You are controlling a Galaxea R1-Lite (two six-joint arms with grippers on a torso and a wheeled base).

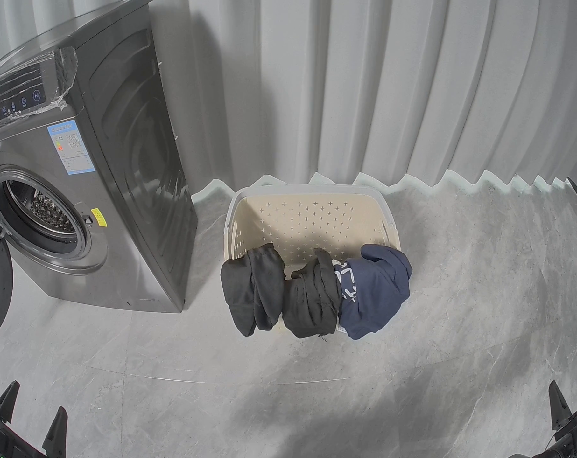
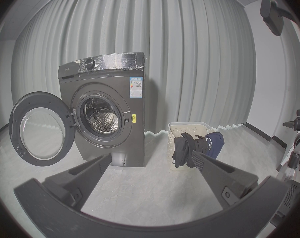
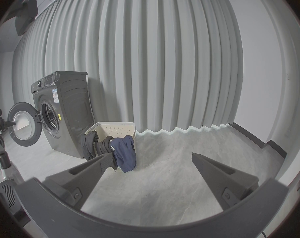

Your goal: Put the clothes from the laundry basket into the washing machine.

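The washing machine [image 1: 119, 179] stands on the floor at the left, its door [image 2: 40, 129] swung open. The laundry basket [image 1: 307, 214] sits near its right side, with dark clothes [image 1: 314, 291] draped over the near rim. The left gripper [image 1: 35, 401] and right gripper [image 1: 571, 376] hang well apart from the basket, jaws apart and empty.

The left gripper [image 1: 35, 399], at the lower left corner of the head view, and the right gripper [image 1: 569, 376], at its lower right corner, are both matte black, each with two pointed, wedge-shaped fingers [image 2: 222, 179]. Seen from the wrist cameras, each one is a dark grey tapering block with a hollowed side, a finely ribbed pad near the tip and a small round screw at its base. They sit on a broad, curved dark grey bar [image 2: 150, 222].
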